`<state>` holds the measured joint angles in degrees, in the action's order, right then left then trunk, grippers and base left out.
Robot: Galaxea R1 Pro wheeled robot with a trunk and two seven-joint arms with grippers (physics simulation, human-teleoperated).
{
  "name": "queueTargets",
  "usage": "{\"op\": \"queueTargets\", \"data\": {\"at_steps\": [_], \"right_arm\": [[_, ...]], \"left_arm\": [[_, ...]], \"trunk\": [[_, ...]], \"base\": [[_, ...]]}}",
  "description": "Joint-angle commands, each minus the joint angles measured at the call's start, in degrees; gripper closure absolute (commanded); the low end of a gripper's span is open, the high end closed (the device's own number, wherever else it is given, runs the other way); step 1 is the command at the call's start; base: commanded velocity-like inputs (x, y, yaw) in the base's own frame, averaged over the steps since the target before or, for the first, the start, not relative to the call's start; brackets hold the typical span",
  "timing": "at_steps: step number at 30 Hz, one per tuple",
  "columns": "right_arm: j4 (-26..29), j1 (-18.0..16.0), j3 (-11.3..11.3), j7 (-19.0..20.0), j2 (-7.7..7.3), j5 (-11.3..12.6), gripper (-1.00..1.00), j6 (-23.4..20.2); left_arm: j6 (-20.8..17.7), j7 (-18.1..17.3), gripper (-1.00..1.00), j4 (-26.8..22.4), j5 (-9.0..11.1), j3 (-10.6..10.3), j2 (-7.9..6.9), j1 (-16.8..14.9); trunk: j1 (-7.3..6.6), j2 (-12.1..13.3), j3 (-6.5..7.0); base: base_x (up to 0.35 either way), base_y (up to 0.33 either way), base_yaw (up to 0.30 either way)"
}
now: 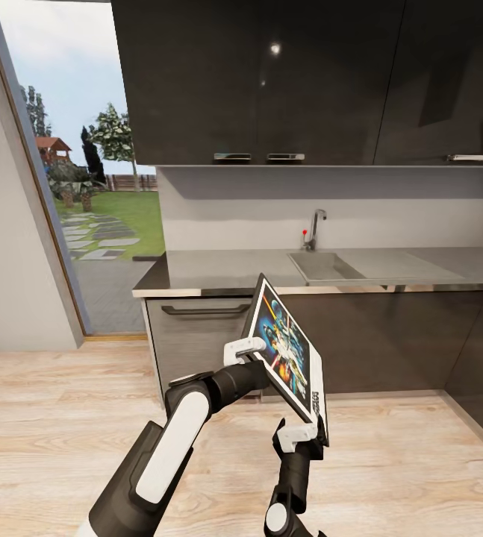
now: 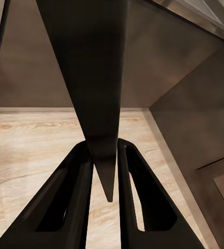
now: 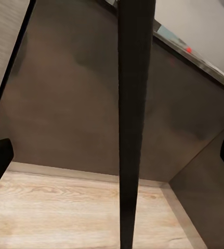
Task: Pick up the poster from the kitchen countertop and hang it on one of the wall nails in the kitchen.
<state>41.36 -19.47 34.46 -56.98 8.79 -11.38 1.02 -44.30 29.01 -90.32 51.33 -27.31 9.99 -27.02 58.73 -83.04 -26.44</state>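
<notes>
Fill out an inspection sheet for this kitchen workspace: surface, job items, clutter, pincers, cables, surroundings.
Surface: light-grey kitchen countertop with built-in sink and chrome tap; wood floor below.
Job's things: poster off the counter, tilted, held in front of the dark lower cabinets. Wall nails: nothing seen.
Clutter: nothing seen on the counter.
Pincers: left pincer shut on the poster's edge; right pincer sits at the poster's lower corner, fingers wide either side in its wrist view, grip cannot be told.
Cables: nothing seen.
Surroundings: dark upper cabinets; tall window onto a garden.
</notes>
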Motion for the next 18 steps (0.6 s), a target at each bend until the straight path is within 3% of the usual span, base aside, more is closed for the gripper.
{"op": "queueTargets", "data": {"at_steps": [1,18], "right_arm": [[-0.05,-0.07,0.08,-0.23,0.0,-0.04,-1.0,0.11],[-0.28,-0.55,0.08,-0.15,-0.03,-0.03,-1.0,0.12]], "left_arm": [[-0.09,0.61,1.0,-0.06,0.53,-0.03,0.01,-0.05],[-0.09,0.61,1.0,-0.05,0.53,-0.03,0.01,-0.05]], "trunk": [[0.0,-0.04,-0.06],[0.0,-0.04,-0.06]], "base": [[0.0,0.0,0.0],[0.0,0.0,0.0]]}}
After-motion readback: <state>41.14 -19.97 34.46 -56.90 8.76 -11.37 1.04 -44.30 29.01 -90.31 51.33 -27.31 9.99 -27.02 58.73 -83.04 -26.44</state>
